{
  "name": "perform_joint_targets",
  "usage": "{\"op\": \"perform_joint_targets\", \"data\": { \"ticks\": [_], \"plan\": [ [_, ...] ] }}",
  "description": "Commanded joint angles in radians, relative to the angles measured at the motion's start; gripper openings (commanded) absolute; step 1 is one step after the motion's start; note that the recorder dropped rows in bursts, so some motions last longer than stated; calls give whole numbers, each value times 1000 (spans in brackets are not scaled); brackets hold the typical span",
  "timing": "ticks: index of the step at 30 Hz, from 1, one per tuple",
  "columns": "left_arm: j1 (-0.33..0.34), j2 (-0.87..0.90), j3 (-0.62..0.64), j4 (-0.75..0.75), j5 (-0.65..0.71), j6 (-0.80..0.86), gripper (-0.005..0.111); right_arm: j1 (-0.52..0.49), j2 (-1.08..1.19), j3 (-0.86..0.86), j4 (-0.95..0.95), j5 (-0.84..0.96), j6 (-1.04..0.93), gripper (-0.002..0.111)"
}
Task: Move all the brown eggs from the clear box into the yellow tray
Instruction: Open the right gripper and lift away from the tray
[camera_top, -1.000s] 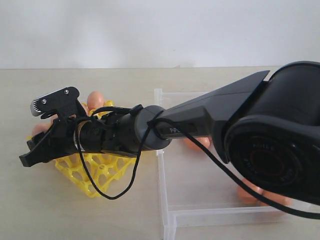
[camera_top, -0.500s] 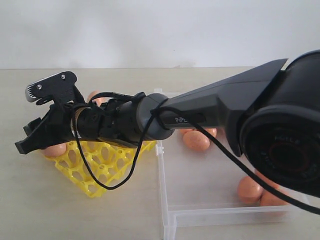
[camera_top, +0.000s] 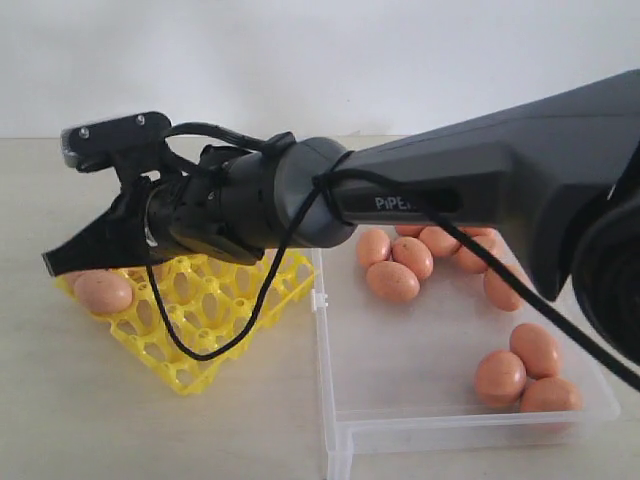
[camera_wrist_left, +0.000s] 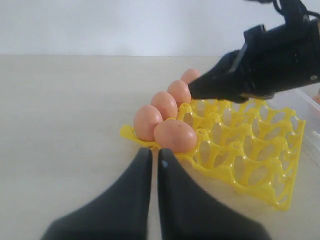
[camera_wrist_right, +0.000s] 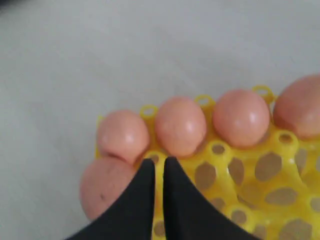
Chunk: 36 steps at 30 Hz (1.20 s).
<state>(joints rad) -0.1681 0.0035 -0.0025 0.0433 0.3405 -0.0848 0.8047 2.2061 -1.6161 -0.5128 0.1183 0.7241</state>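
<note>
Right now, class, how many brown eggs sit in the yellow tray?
5. Four eggs line one edge of the yellow tray; the fifth egg sits in the next row, at the corner. The right gripper may hide more.

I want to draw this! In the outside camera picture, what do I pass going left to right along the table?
Brown egg → empty cups of the yellow tray → left wall of the clear box → brown eggs inside it.

Pale beige tabletop (camera_top: 80, 420) carrying two containers.
A yellow tray (camera_top: 215, 340) and a clear box (camera_top: 322, 380) lie side by side on it. The tray sits askew, one corner just beside the box's wall, and both lie short of the far edge below a white wall (camera_top: 300, 60).
</note>
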Motion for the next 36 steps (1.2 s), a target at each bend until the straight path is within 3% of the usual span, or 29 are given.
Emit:
{"op": "perform_joint_targets", "data": {
  "ticks": [1,7,20,30,36],
  "plan": [
    [-5,-3,3,-3,-5,-1,4,46,-3,0,7,151,-110,0],
    [-5,-3,3,-3,-5,-1,4,67,31,0,7,85,-155,0],
    [-5,-3,3,-3,-5,-1,4,65,64,0,11,188,-121,0],
    [-5,-3,3,-3,-5,-1,4,65,-35,0,-11,335,-121,0],
    [-5,-3,3,-3,-5,-1,4,65,-97,1,-41,309,-114,0]
  ]
}}
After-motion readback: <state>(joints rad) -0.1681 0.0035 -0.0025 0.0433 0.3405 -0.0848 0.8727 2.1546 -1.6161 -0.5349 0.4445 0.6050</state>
